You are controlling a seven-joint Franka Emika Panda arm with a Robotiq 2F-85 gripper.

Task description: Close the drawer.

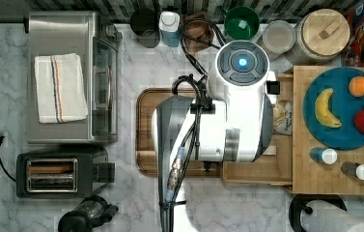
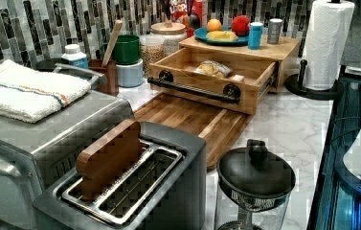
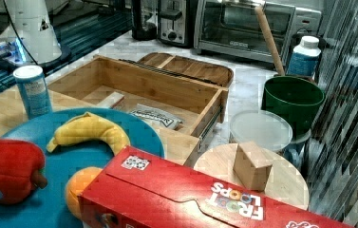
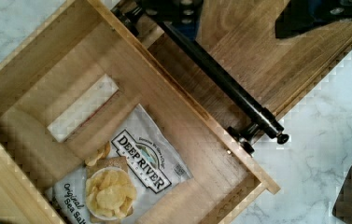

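Right under the wrist camera lies the chip bag [image 4: 122, 179], flat on the floor of the drawer [image 4: 47, 60], which stands pulled well out from under the slab [image 1: 336, 179] that carries the blue plate [image 1: 343, 140]. The drawer's front, with its long black handle [image 4: 220, 81], reaches out over the darker tray [image 2: 192, 120] on the marble counter [image 2: 293, 129]. In the left view the drawer sits at the far middle, with the tray nearer and the toaster [image 2: 135, 191] nearest. Dark parts of the gripper [image 4: 239, 16] hang just above the handle and tray; the claw is part open. The likely trouble is a push landing off-centre on the handle, which could twist the drawer and jam it on its runners. A push set too high could slip over the front edge. The bag seems low enough to clear the slab.
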